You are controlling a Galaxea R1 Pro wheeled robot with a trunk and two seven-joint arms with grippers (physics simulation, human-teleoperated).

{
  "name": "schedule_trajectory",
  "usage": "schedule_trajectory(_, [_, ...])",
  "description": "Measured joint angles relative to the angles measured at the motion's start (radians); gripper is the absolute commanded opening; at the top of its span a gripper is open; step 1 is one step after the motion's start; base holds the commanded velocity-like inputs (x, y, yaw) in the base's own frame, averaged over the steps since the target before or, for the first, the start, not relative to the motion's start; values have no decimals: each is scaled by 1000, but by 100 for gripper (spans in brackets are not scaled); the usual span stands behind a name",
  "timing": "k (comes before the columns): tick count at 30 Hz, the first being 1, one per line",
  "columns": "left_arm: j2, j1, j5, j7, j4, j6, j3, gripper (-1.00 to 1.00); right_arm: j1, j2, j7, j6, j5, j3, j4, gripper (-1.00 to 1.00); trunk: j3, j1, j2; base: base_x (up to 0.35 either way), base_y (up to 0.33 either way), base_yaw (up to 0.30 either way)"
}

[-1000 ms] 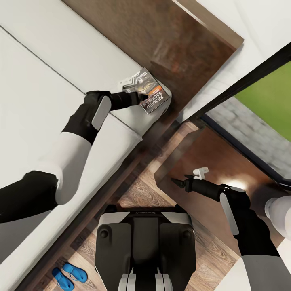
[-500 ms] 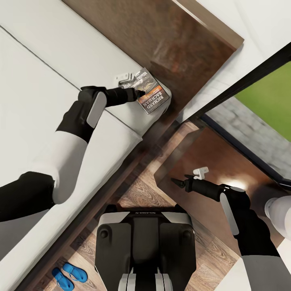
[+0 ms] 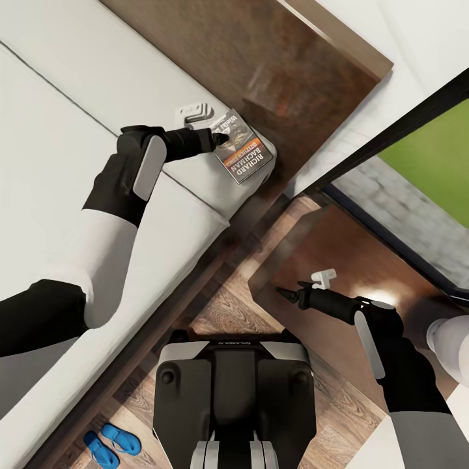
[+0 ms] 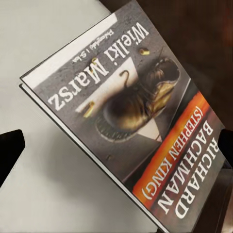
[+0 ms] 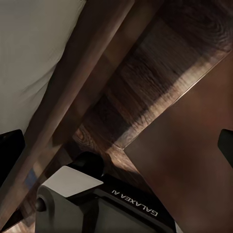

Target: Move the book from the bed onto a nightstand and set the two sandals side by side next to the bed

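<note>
The book (image 3: pixel 243 150) lies flat on the corner of the bed's mattress (image 3: pixel 78 98), close to the dark headboard (image 3: pixel 260 52). My left gripper (image 3: pixel 207 125) is open at the book's left edge, its dark fingers above the book and the mattress. The left wrist view has the book's cover (image 4: pixel 131 111) between both dark fingertips (image 4: pixel 9 148). My right gripper (image 3: pixel 303 285) hangs open and empty over the nightstand (image 3: pixel 365 260). Two blue sandals (image 3: pixel 111 444) lie side by side on the floor beside the bed frame.
My own base (image 3: pixel 234 384) stands on the wood floor between bed and nightstand. The black-framed glass with the green lawn (image 3: pixel 430 156) runs behind the nightstand. In the right wrist view a strip of floor lies between the nightstand top (image 5: pixel 194 160) and the bed frame (image 5: pixel 82 82).
My left gripper has shifted a little toward the head of the mattress. The book and the right arm have stayed put.
</note>
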State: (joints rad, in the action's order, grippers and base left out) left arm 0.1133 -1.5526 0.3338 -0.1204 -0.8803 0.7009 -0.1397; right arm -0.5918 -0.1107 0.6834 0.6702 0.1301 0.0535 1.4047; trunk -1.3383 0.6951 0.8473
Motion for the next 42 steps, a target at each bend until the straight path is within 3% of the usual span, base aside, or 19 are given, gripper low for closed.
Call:
schedule_trajectory(7, [-1, -8, -21, 8, -4, 0, -2, 100, 0, 0, 0, 0, 0, 0, 0, 100, 0, 0, 0, 0, 0, 0])
schedule_trajectory(12, [4, -11, -107, 3, -4, -2, -1, 100, 0, 0, 2, -1, 0, 0, 0, 100, 0, 0, 0, 0, 0, 0])
schedule_trajectory(15, [5, -13, -136, 0, 3, -5, -1, 100, 0, 0, 3, -1, 0, 1, 0, 100, 0, 0, 0, 0, 0, 0])
schedule_trajectory(22, [9, -13, -146, -3, -7, -8, -10, 100, 0, 0, 4, -2, 0, 1, 0, 100, 0, 0, 0, 0, 0, 0])
schedule_trajectory(28, [5, -15, -147, -8, -26, -8, -66, 100, 0, 0, 4, -2, 0, 1, 0, 100, 0, 0, 0, 0, 0, 0])
schedule_trajectory(35, [7, -25, -148, -6, -46, -6, -74, 100, 0, 0, 2, -2, 0, 1, 0, 100, 0, 0, 0, 0, 0, 0])
schedule_trajectory(37, [8, -26, -157, -3, -79, -4, -78, 100, 0, 1, 0, -2, 0, 1, 0, 100, 0, 0, 0, 0, 0, 0])
schedule_trajectory(42, [10, -27, -235, -8, -127, -4, -105, 100, 1, 2, -5, -2, 0, 0, 0, 100, 0, 0, 0, 0, 0, 0])
